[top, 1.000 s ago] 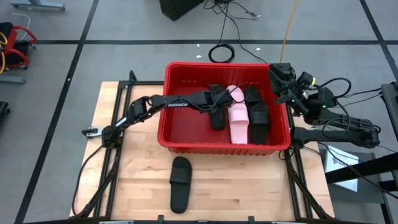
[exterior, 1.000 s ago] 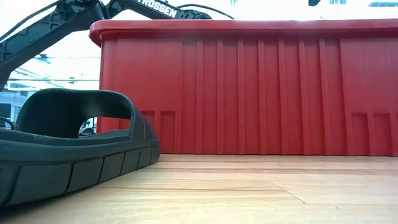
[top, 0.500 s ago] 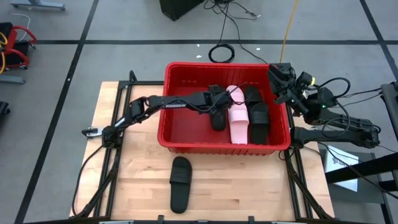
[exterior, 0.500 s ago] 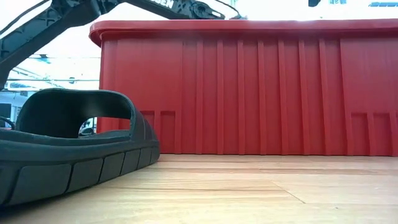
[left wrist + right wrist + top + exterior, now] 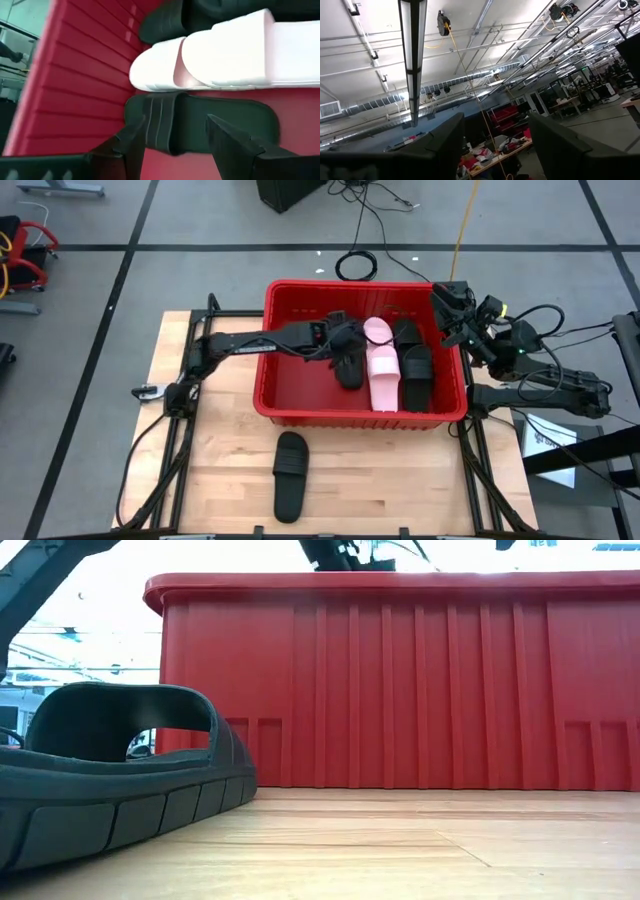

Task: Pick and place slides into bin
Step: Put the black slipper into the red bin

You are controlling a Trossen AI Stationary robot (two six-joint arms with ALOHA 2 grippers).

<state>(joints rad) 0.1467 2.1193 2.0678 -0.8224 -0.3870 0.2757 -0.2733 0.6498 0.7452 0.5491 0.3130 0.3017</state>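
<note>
The red bin stands on the table's far half. In it lie a black slide, two overlapping pale pink slides beside it and two more black slides to the right. Another black slide lies sole-down on the table in front of the bin. My left gripper is open inside the bin, well above the leftmost black slide, one finger on either side of its strap end. My right gripper is open beyond the bin's far right corner, pointing upward.
The bin's thick rim and ribbed wall stand high over the wooden table top. The slide on the table sits close to the low camera. Cables lie on the floor behind the table.
My left arm has risen above the black slide, which stays lying on the bin's floor beside the pink slides.
</note>
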